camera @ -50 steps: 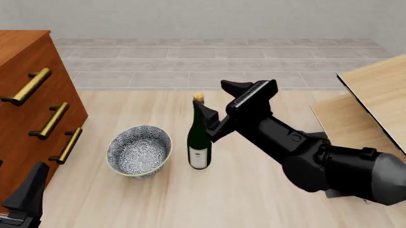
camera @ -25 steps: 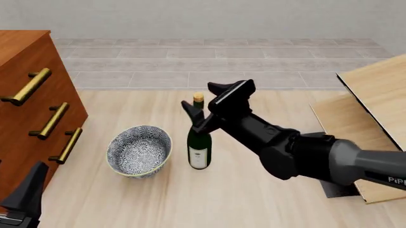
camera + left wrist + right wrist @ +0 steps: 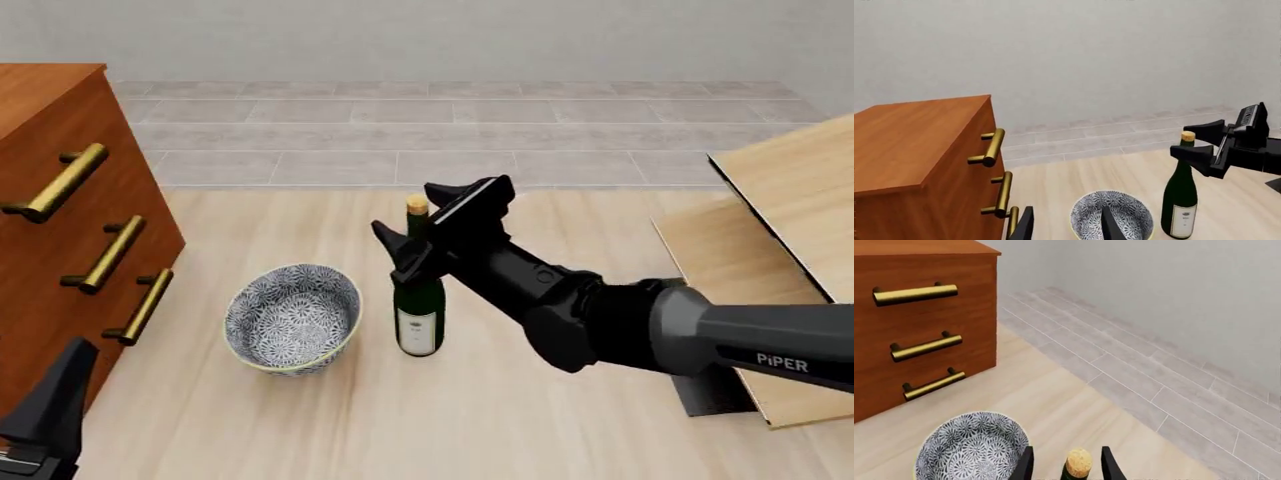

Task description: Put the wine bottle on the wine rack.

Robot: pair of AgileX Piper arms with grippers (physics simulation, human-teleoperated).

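The wine bottle (image 3: 419, 300), dark green with a tan cork and a white label, stands upright on the table in the front view. My right gripper (image 3: 422, 224) is open around its neck, one finger on each side just below the cork. The right wrist view shows the cork (image 3: 1079, 462) between the two fingertips (image 3: 1026, 466) with a gap on each side. The wine rack (image 3: 790, 196), made of slanted light-wood panels on a black base, stands at the right edge. My left gripper (image 3: 51, 408) is low at the near left, open and holding nothing (image 3: 1067, 227).
A patterned blue-and-white bowl (image 3: 294, 318) sits just left of the bottle. A reddish-brown drawer cabinet (image 3: 60, 215) with brass handles fills the left side. Grey floor tiles and a wall lie beyond the table's far edge.
My right gripper has moved left over the last second, from beside the bottle to straddling its neck. The bottle, the bowl and the left arm have stayed in place.
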